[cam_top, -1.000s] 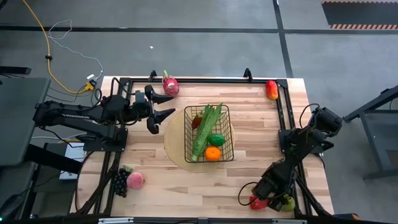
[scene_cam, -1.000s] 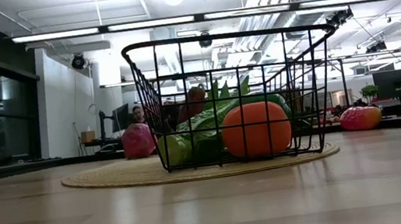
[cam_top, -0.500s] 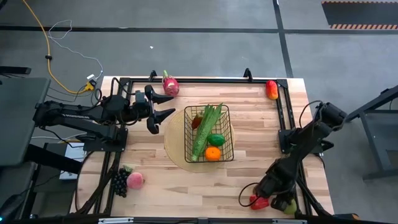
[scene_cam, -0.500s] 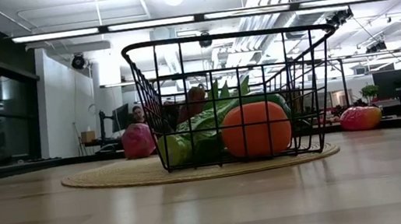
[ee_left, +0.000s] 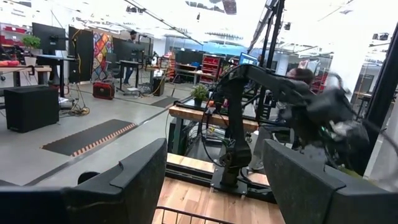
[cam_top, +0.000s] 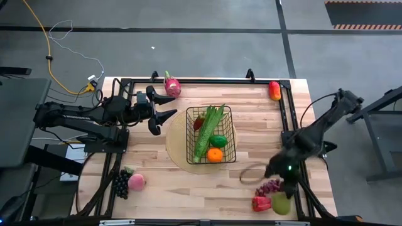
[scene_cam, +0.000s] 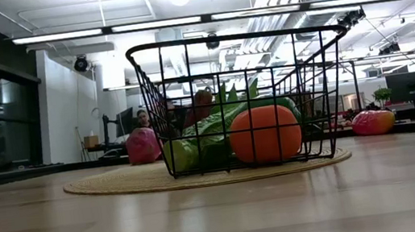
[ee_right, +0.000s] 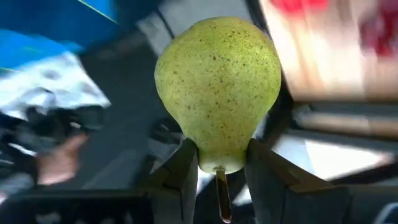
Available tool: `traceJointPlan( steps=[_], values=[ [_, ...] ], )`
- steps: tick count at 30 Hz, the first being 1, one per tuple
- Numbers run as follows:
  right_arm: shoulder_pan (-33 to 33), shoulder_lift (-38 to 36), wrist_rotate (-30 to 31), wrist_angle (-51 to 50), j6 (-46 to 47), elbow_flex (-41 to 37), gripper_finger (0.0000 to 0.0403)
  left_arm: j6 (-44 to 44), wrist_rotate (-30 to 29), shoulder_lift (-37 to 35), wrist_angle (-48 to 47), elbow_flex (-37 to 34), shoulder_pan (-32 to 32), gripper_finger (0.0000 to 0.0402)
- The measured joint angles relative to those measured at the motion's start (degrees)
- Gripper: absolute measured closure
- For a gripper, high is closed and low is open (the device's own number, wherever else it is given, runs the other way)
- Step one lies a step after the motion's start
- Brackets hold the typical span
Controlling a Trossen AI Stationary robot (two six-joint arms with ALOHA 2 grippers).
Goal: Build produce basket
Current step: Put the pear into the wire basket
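Wooden table [cam_top: 157,182] with a black wire basket [cam_top: 211,134] at its centre, holding green pods, a green pepper and an orange. Left tool [cam_top: 164,105], fingers apart and empty, hangs just left of the basket. Right tool [ee_right: 217,180], right of the basket near the table's corner, grips a green pear [ee_right: 217,99] by its narrow end.
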Motion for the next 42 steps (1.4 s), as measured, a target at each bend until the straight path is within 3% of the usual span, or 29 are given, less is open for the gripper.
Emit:
traceJointPlan(
  steps=[10, 23, 27, 37, 42],
  values=[
    [-14.71, -11.66, 21.57, 9.71, -9.52, 0.02, 0.0302, -0.03, 0.0, -0.02, -0.02, 0.0, 0.01, 0.0149],
    [-29.93, -15.02, 37.77, 25.21, -42.6, 0.02, 0.0302, -3.21, 0.49, -0.02, 4.24, 0.0, 0.02, 0.0149],
    [-33.06, -15.02, 39.05, 28.24, -49.42, 0.02, 0.0302, -4.89, 2.05, -0.02, 4.49, 0.0, 0.0, 0.0149],
    [-36.75, -15.0, 38.58, 29.48, -56.0, 0.02, 0.0302, -7.74, 2.17, -0.02, 4.68, 0.02, -0.11, 0.0149],
    [-38.32, -14.87, 38.56, 31.28, -58.8, 0.04, 0.0302, -9.61, 2.19, -0.02, -0.09, 2.83, -0.11, 0.0149]
  ],
)
